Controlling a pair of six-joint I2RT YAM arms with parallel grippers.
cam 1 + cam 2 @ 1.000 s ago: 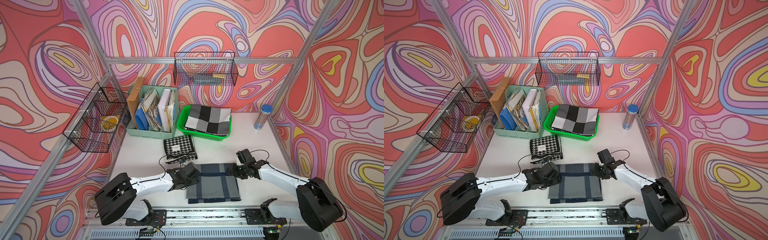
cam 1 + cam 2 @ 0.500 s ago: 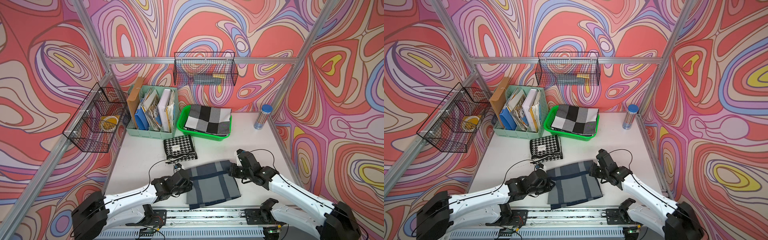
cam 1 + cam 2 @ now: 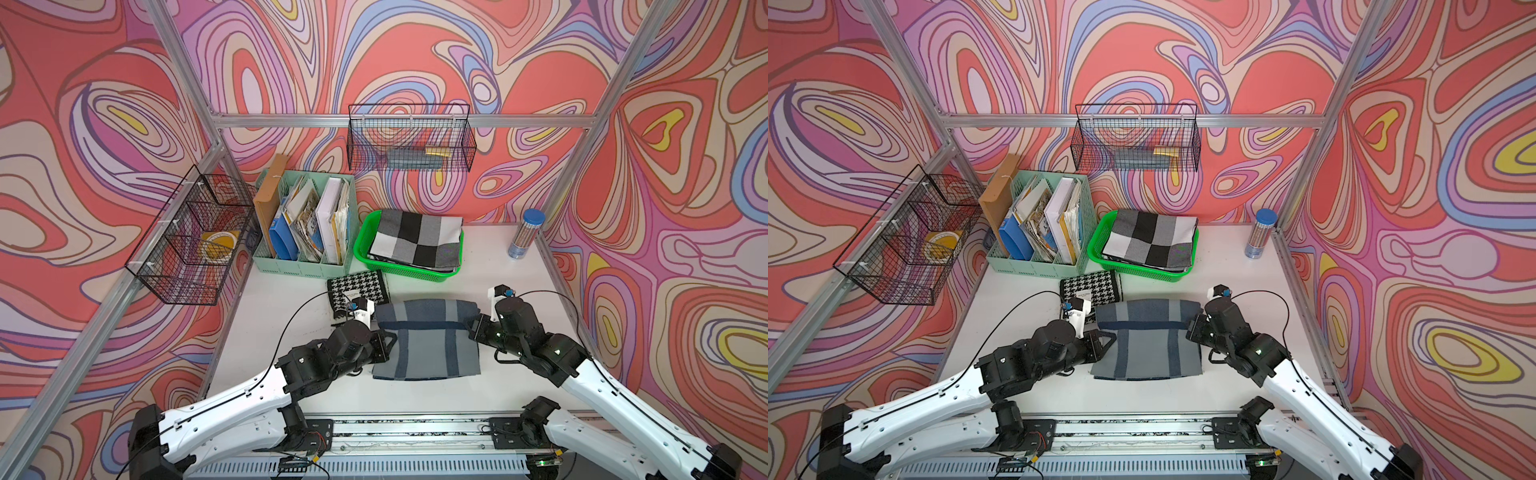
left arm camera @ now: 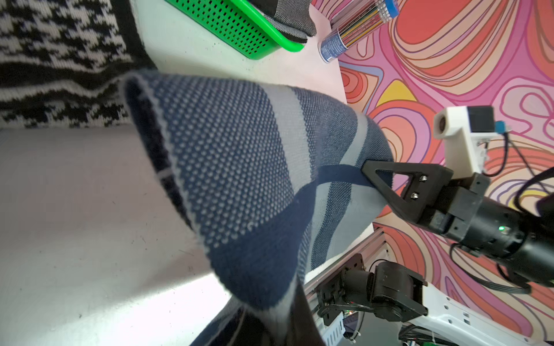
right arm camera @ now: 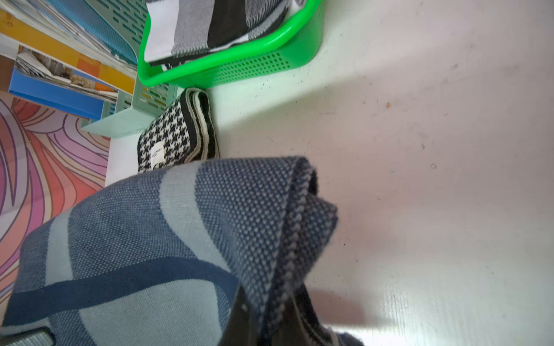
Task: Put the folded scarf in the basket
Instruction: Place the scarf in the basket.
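The folded scarf (image 3: 426,340) (image 3: 1146,340), blue-grey with dark stripes, hangs between my two grippers near the table's front. The left gripper (image 3: 390,338) (image 4: 278,323) is shut on its left edge. The right gripper (image 3: 473,328) (image 5: 269,323) is shut on its right edge. The cloth bulges upward in the left wrist view (image 4: 239,179) and in the right wrist view (image 5: 150,239); its near end drapes down to the table. The bright green basket (image 3: 365,245) (image 3: 1098,245) (image 5: 254,66) stands behind the scarf, with a black, white and grey checked cloth (image 3: 415,241) inside.
A houndstooth cloth (image 3: 359,286) lies just behind the left gripper. A mint file organiser (image 3: 303,224) stands left of the basket. Black wire baskets hang on the back wall (image 3: 409,143) and the left wall (image 3: 195,237). A blue-capped tube (image 3: 523,235) stands at back right.
Both grippers have shut on the scarf's side edges. The scarf, flat on the table a second ago, is now raised between them and shifted slightly toward the basket.
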